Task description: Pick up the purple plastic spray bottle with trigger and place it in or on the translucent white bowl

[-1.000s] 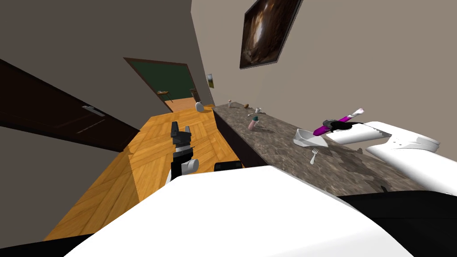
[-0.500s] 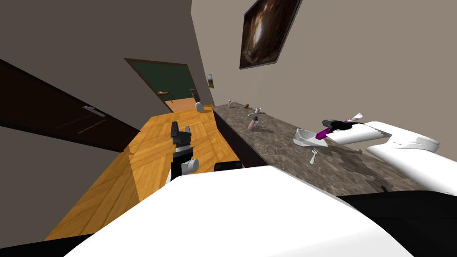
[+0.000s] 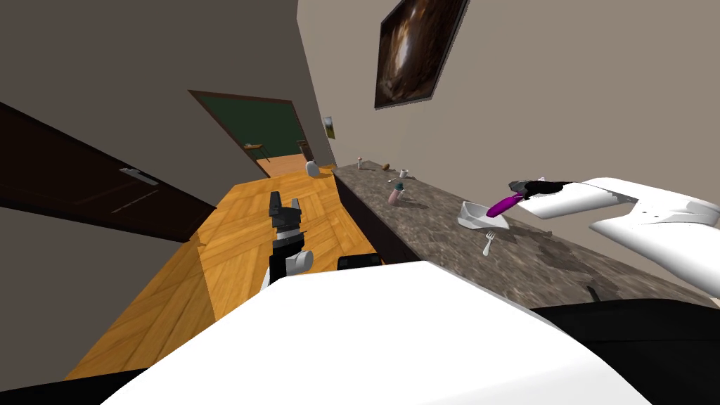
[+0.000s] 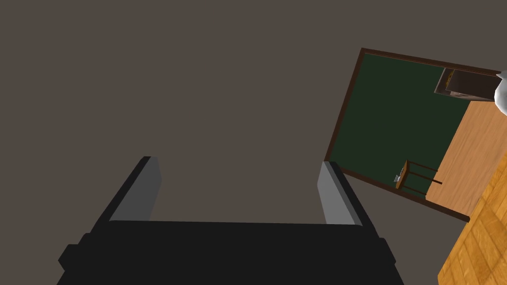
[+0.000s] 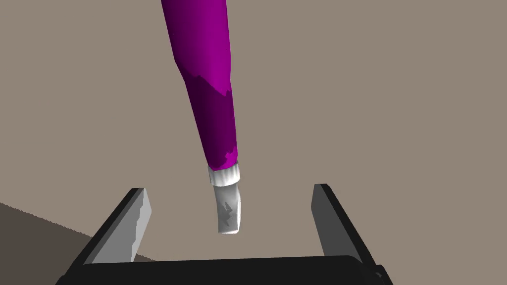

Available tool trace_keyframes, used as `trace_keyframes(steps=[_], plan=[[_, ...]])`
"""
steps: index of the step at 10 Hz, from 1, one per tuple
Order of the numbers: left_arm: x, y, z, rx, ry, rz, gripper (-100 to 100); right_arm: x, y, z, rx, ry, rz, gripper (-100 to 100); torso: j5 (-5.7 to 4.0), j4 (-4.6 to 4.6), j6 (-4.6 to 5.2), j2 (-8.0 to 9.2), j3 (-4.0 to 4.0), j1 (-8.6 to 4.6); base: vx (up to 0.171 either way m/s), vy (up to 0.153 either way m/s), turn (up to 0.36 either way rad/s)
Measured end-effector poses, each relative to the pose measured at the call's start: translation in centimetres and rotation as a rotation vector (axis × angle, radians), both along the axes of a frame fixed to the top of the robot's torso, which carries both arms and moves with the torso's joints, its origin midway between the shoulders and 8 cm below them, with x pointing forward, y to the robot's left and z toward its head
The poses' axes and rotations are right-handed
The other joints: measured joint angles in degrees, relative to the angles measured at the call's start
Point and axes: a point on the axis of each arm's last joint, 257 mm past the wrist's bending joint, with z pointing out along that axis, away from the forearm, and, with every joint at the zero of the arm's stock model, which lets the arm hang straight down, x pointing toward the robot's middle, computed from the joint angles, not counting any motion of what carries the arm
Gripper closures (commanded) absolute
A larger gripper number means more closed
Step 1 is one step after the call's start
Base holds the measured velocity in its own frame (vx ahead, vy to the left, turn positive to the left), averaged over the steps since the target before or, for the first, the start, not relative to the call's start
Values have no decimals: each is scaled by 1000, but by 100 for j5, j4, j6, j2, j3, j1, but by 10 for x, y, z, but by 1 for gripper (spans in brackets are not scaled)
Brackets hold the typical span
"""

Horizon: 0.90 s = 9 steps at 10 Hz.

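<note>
Purple spray bottle (image 3: 503,205) slants between my right end effector (image 5: 228,189) and the white bowl (image 3: 472,216) on the speckled counter (image 3: 429,228). Its white trigger end is nearest my fingers, and its purple body runs down toward the bowl's right rim. I cannot tell whether it touches the bowl. My right fingers are spread wide, one on each side of the trigger end, and neither presses it. A white fork (image 3: 489,242) lies on the counter just near of the bowl. A small pink bottle (image 3: 396,195) stands farther along. My left end effector (image 4: 238,161) is spread too, holding nothing, over the wooden floor (image 3: 239,239) left of the counter.
</note>
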Motion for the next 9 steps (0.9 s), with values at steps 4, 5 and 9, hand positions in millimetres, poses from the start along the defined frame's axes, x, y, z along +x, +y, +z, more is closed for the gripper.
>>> trace_keyframes(steps=[4, 5, 9], plan=[[0, 0, 0, 0, 0, 0, 0, 10, 11, 17, 2, 4, 11, 0, 0, -1, 0, -1, -1, 7, -5, -12, -12], [0, 0, 0, 0, 0, 0, 0, 10, 11, 17, 2, 4, 11, 0, 0, -1, 0, -2, -1, 9, 0, 0, 0], [0, 0, 0, 0, 0, 0, 0, 10, 11, 16, 2, 4, 12, 0, 3, 2, 6, 4, 3, 9, 0, 0, 0]])
